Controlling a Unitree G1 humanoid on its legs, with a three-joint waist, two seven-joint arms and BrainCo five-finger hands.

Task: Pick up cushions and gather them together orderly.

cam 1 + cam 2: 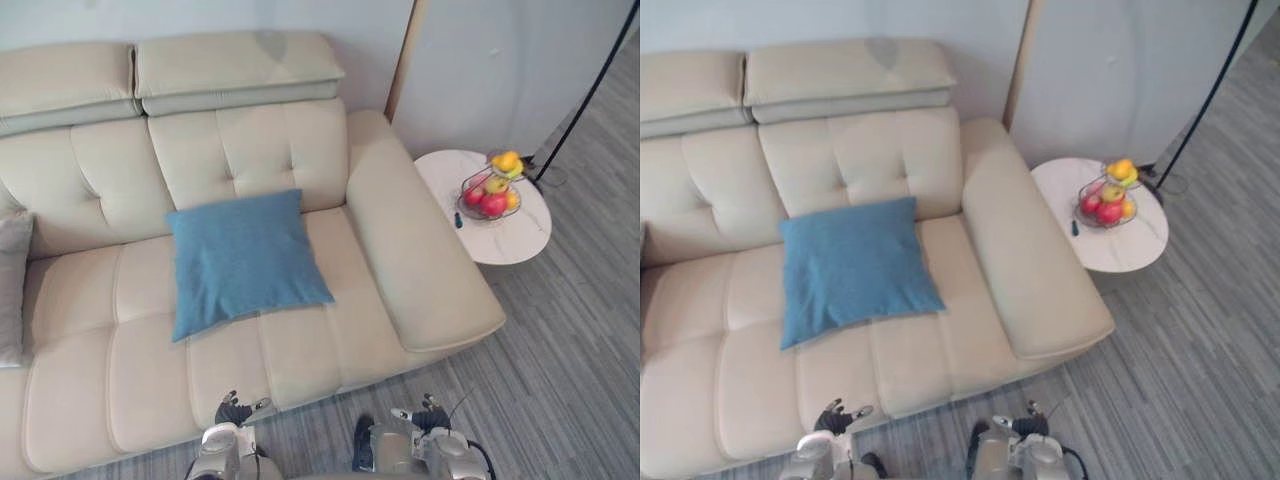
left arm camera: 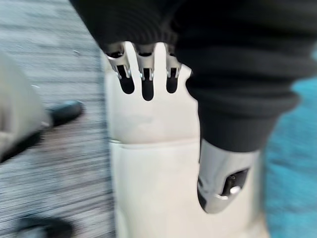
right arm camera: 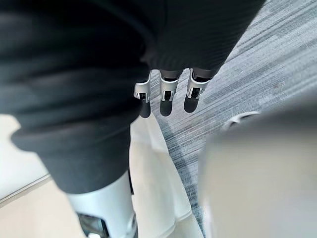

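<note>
A blue square cushion (image 1: 245,260) lies flat on the cream sofa's seat (image 1: 310,350), its top edge leaning against the backrest. A grey cushion (image 1: 12,285) rests on the seat at the sofa's far left end, partly cut off by the view's edge. My left hand (image 1: 235,410) hangs low before the sofa's front edge, below the blue cushion, with relaxed fingers (image 2: 143,74) and nothing in them. My right hand (image 1: 430,415) is over the floor near the sofa's right front corner, its fingers (image 3: 166,89) also relaxed and holding nothing.
The sofa's wide right armrest (image 1: 420,250) runs forward beside the blue cushion. A round white side table (image 1: 505,245) to its right carries a wire fruit basket (image 1: 490,195). A black lamp pole (image 1: 590,90) slants up behind it. Grey striped floor (image 1: 560,380) lies in front.
</note>
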